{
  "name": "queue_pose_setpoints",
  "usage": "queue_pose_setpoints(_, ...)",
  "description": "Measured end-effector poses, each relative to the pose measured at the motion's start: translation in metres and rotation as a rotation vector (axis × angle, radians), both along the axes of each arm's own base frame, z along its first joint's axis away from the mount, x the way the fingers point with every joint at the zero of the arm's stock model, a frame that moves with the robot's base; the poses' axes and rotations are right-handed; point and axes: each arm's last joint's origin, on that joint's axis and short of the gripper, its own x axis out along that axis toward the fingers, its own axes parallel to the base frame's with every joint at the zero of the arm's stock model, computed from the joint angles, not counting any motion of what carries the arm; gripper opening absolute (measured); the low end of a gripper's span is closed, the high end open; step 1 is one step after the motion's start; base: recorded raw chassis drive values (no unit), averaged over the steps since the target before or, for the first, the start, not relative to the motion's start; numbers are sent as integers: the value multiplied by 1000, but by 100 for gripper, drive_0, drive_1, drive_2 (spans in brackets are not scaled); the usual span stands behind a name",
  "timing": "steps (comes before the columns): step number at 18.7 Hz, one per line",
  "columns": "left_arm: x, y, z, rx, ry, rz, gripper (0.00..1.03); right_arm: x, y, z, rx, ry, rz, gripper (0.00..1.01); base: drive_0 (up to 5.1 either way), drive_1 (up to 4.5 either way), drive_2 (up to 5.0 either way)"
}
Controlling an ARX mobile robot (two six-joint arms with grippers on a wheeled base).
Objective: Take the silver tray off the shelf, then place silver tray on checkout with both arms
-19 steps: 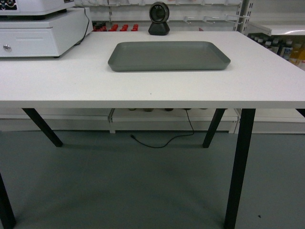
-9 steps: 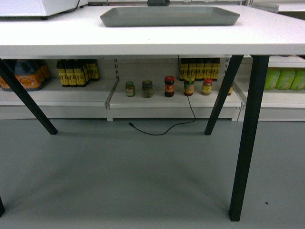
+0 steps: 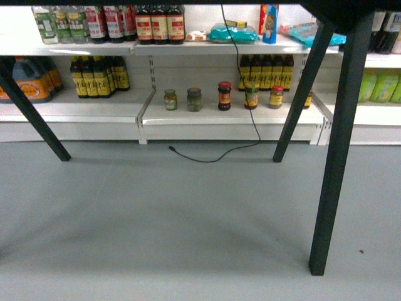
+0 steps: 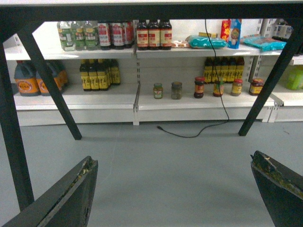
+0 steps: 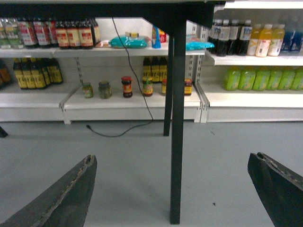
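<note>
While the head view sits below the checkout (image 3: 188, 2) edge, bare grey floor (image 3: 156, 226) spreads between slanted black legs (image 3: 338, 138); the silver tray is out of sight. Left wrist: left gripper (image 4: 175, 189) pads spread wide, holding nothing. Right wrist: right gripper (image 5: 173, 189) likewise apart, worn matte pads.

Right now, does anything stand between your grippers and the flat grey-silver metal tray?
Yes, the tabletop, though the tray shows only in the earlier head views, lying on top of it. The left gripper and right gripper hang open below the table's dark underside; a black leg faces the right.
</note>
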Motion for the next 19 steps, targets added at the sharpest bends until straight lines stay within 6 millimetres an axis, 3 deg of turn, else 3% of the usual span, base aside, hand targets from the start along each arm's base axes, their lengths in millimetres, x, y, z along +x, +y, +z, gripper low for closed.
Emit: queue_pose_setpoints(19, 0, 0, 0, 0, 2, 0, 98, 0, 0, 0, 0, 1, 0, 98, 0, 0, 0)
